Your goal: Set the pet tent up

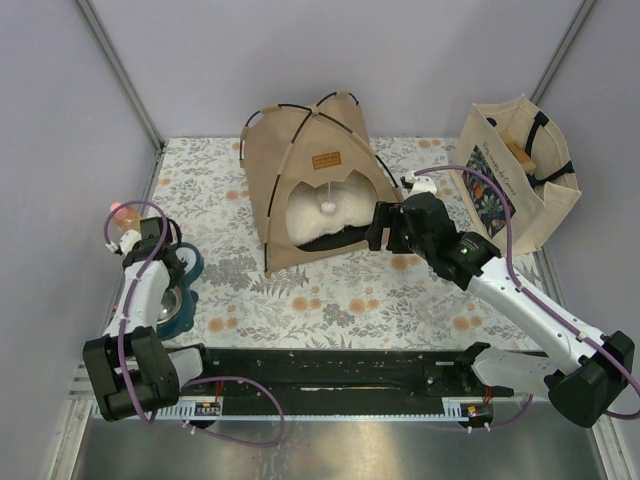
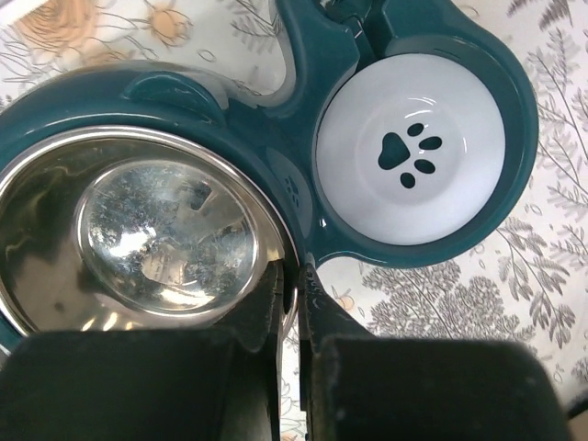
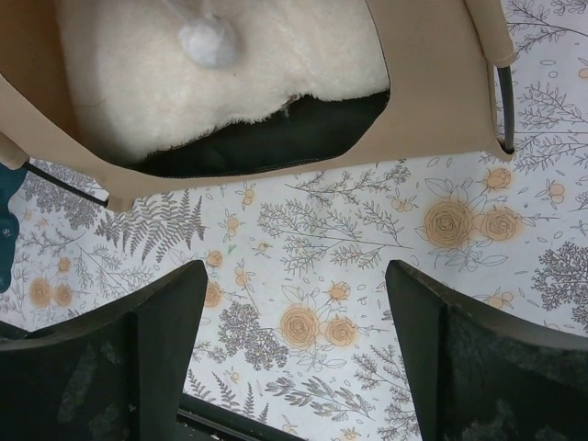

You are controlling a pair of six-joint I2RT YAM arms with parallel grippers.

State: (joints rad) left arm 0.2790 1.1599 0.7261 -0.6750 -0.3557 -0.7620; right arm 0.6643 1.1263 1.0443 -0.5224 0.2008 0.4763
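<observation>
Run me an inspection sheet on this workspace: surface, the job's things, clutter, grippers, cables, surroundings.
Surface: floral table cover, lying flat.
Job's things: pet tent standing upright with its poles arched; white fluffy cushion inside; pom-pom hanging in the doorway.
Clutter: teal double pet bowl at the left; tote bag upright at the right rear; small pink-topped item at the left edge, too small to identify.
Grippers: left gripper shut, above the bowl; right gripper open and empty, in front of the tent doorway.
Cables: purple cables looping along both arms.
Surroundings: plain lilac walls.
</observation>
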